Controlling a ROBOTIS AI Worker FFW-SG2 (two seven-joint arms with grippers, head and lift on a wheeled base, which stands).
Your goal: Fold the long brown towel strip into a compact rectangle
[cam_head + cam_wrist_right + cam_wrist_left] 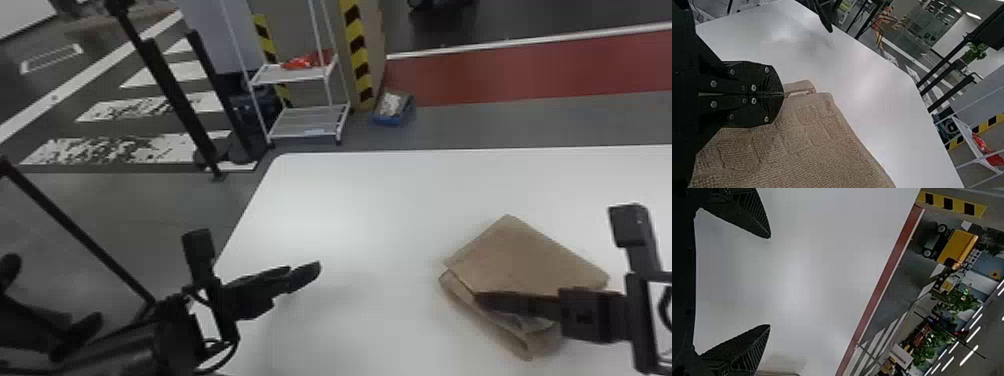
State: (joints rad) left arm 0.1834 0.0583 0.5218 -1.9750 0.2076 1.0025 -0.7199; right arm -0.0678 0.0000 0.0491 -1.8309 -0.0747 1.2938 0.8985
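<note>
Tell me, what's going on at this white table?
A two-armed robot is folding a brown towel. Its right gripper is closed at the towel's edge and seems to be pinching it. The left gripper hangs open and empty over the table, left of the towel. The towel already lies in layers, though they don't quite line up.

A smooth, glossy white table (360, 210) with straight edges and a rounded far left corner. On its right side lies a brown towel (530, 260), folded into overlapping layers and turned at an angle, so that one corner points to the table's far edge. The lower layers stick out past the top one on the near left side. The cloth has a ribbed, nubbly weave with smoother bands.
</note>
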